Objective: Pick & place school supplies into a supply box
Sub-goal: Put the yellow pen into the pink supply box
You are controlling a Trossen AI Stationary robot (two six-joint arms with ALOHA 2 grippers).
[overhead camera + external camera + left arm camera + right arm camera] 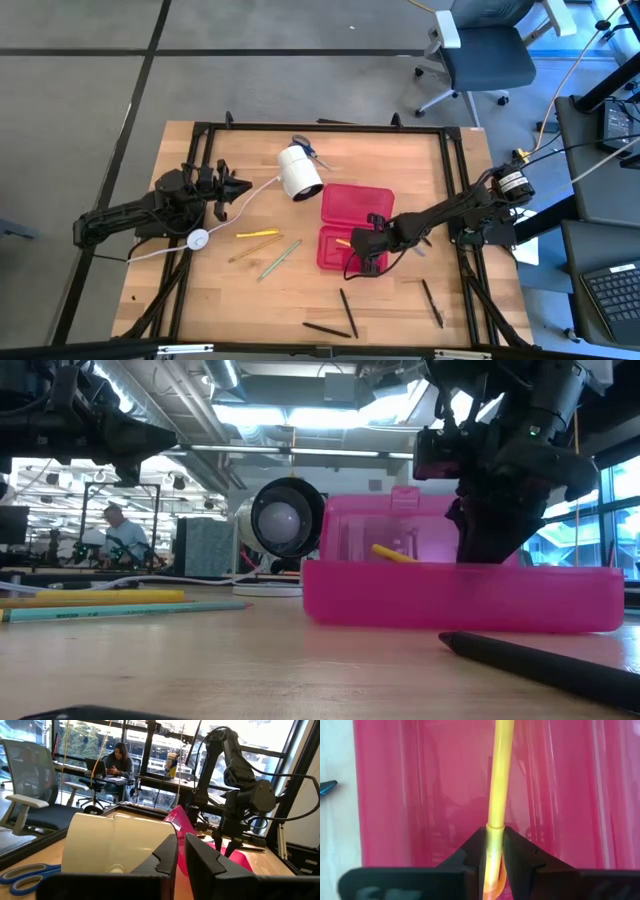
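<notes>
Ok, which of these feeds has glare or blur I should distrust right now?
Low view: bright ceiling lights and windows backlight the right pincer into a silhouette, and the black pen nearest the lens is soft. Right wrist view: the yellow pencil is sharp against the pink supply box. High view: evenly lit.

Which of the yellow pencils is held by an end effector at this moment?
The yellow pencil over the red box, clamped by the right end effector. The other yellow pencil lies free on the table.

Eight pens, one box, one cylinder.
</notes>
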